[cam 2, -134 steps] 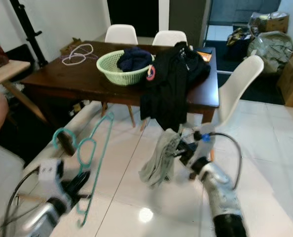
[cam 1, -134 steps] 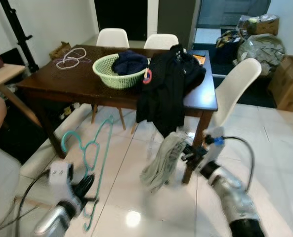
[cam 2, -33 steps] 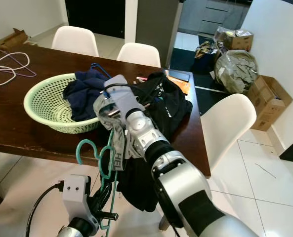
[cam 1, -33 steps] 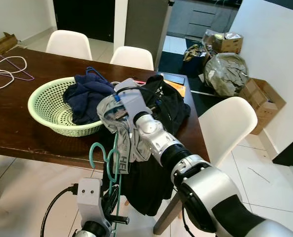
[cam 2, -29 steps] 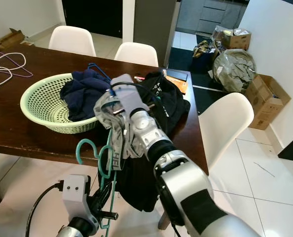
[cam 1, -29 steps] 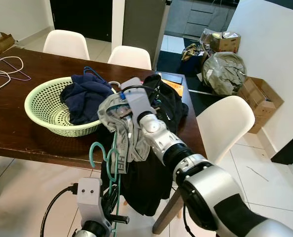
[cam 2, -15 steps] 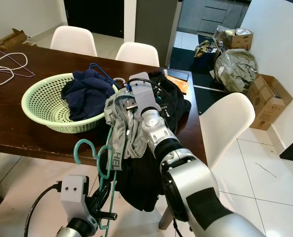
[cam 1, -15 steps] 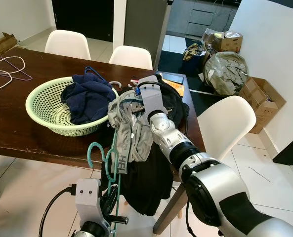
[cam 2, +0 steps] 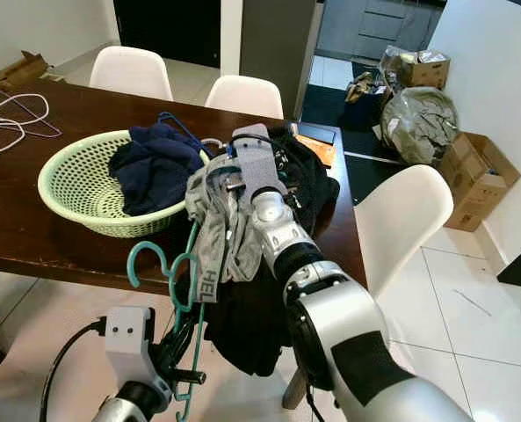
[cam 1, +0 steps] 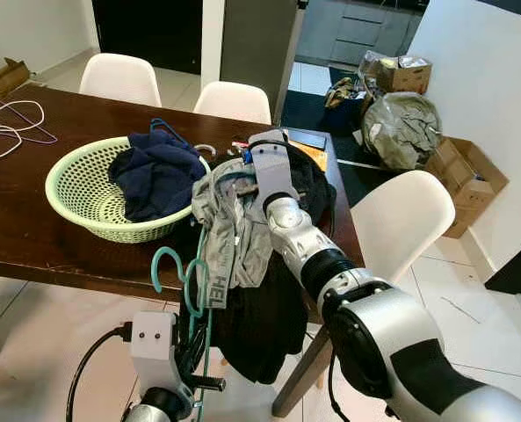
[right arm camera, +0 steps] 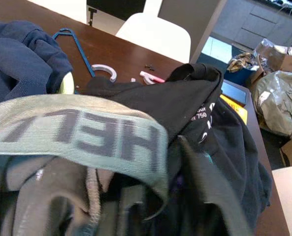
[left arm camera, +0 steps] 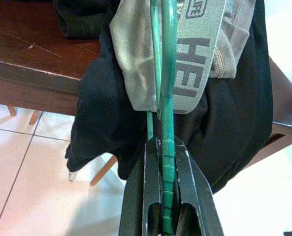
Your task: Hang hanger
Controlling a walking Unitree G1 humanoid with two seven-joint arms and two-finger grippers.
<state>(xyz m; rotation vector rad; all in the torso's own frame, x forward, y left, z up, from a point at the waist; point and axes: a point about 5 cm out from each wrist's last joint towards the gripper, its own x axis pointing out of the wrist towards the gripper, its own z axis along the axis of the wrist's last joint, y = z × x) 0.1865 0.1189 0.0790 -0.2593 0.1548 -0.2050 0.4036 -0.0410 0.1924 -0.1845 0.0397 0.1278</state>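
Hanger (cam 1: 192, 290) and grey shorts (cam 1: 234, 233) are the two things being brought together. The left end effector (left arm camera: 166, 157) is clamped on the lower stem of the teal hanger, holding it upright so its long axis runs near vertical, with the hook curling at the top toward the robot's left. The right end effector (cam 2: 234, 189) is raised above it over the edge of the desk (cam 1: 32, 237), buried in the grey shorts; it appears to be gripping the fabric, though its fingers are hidden in the cloth, so I cannot tell for sure.

The relation that matters: the shorts hang directly above and just to the right of the hanger's upper part, their lettered waistband (left arm camera: 187, 69) draped across the hanger's shaft and touching it. The hanger rises from below into the cloth, so the left arm is the nearer one to finish the threading, though it stays almost still while the right pulls the shorts to the right.

Behind them a black jacket (cam 1: 269, 325) drapes off the desk, and a green basket (cam 1: 84, 198) holding dark blue clothes sits further left.
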